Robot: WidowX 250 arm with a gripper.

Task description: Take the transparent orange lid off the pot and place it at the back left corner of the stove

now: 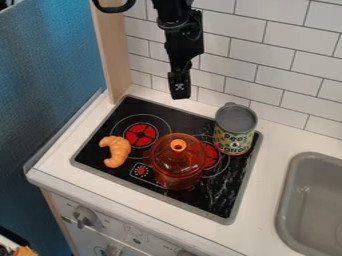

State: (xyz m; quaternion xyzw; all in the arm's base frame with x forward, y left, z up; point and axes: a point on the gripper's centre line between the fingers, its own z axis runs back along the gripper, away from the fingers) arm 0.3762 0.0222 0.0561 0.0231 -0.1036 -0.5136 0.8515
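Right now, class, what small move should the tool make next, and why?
Probably a short shift forward, away from the tiled wall, kept high. The tool hangs near the back edge of the stovetop, while the orange pot and croissant sit nearer the front, the can at the back right; height should help it clear the upright can and pot.

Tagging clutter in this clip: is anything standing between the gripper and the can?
Nothing visible stands between the gripper and the can. The orange pot is nearest the can, but sits toward the stove's front, off that path.
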